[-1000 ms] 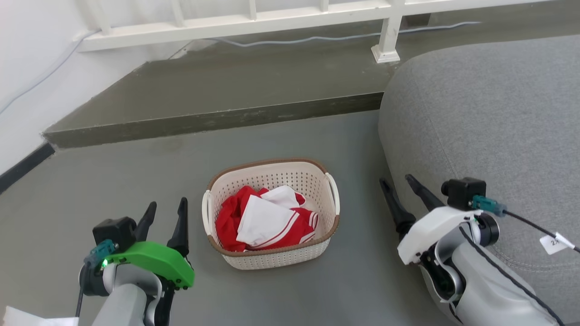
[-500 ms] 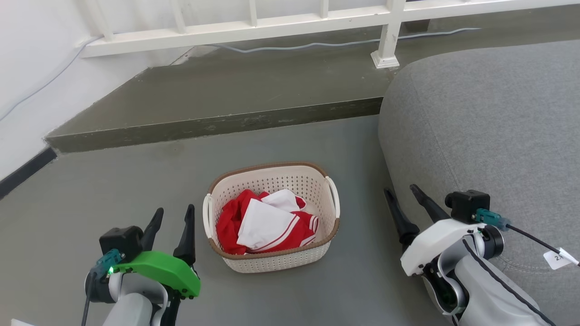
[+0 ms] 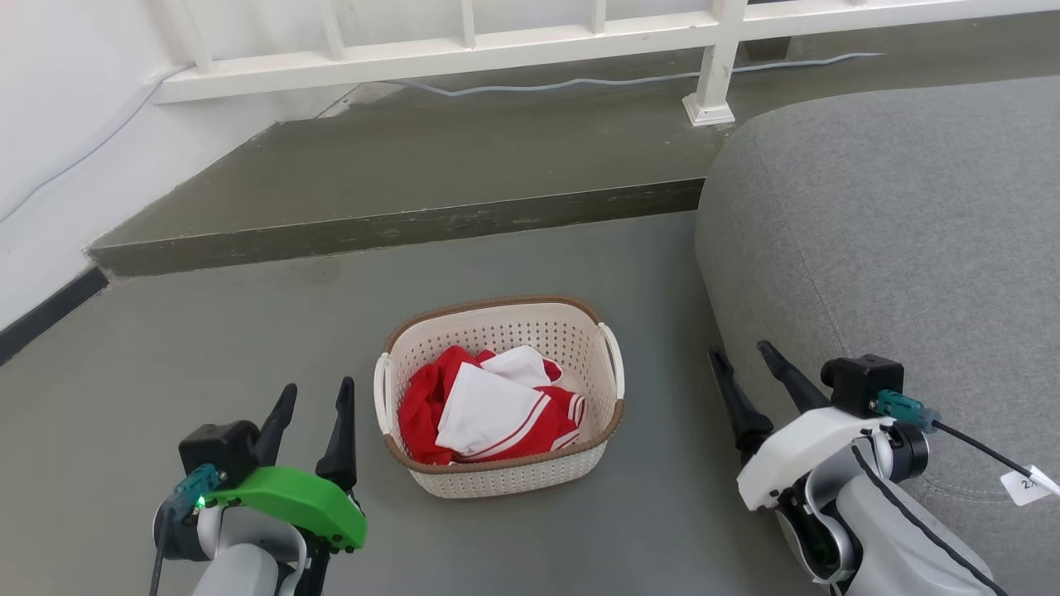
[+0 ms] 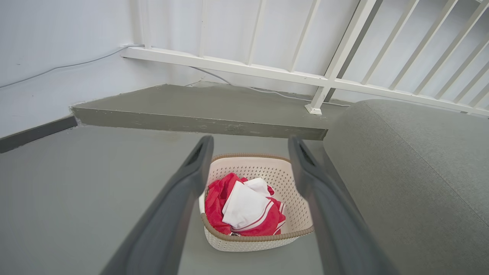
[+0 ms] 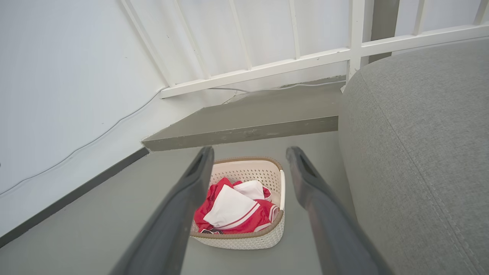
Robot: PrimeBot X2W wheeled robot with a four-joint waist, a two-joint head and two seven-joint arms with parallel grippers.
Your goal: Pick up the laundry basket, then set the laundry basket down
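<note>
The laundry basket (image 3: 530, 473) stands on the grey floor in the middle of the head view, cream-white and perforated with a brown rim, holding red and white clothes (image 3: 489, 406). Its white side handles sit at left (image 3: 380, 389) and right (image 3: 614, 358). My left gripper (image 3: 315, 397) is open, low and to the basket's left, clear of it. My right gripper (image 3: 739, 356) is open to the basket's right, beside the sofa. The basket (image 4: 252, 242) shows between my left fingers (image 4: 183, 187) in the left wrist view, and the basket (image 5: 263, 238) shows between my right fingers (image 5: 309, 183) in the right wrist view.
A grey sofa (image 3: 903, 240) fills the right side, close to my right arm. A raised concrete step (image 3: 397, 223) runs behind the basket, with a white railing (image 3: 464, 50) and a cable (image 3: 580, 81) on it. A white wall (image 3: 50, 124) is at left.
The whole head picture has shifted slightly down and right, so the camera moved. Both grippers stay open at the basket's sides and the basket stays on the floor.
</note>
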